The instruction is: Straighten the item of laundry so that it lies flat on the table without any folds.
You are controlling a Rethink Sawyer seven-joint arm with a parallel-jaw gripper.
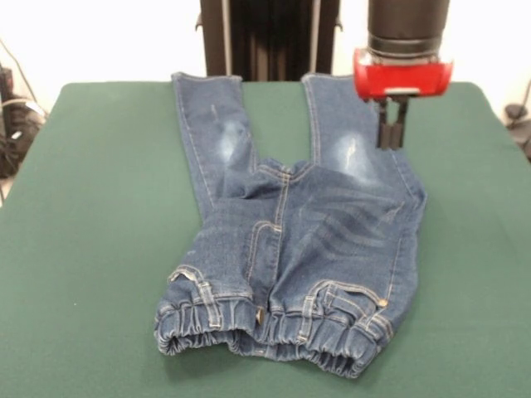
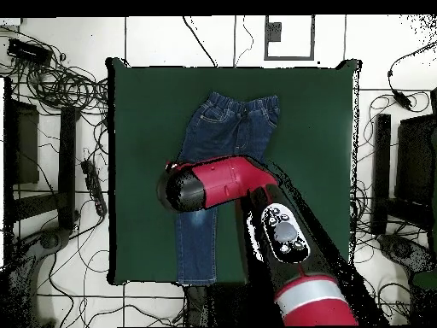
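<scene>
- The jeans [image 1: 290, 249] lie mid-table; the gripper [image 1: 392, 133] hangs above the thigh of 1 leg, right of the crotch in the front view.
- Its fingers are closed.
- The waistband is bunched and the hips creased; both leg ends reach the far edge.
- The table [image 1: 91, 207] has bare green felt on both sides.
- 1 pair of jeans, 1 gripper.
</scene>
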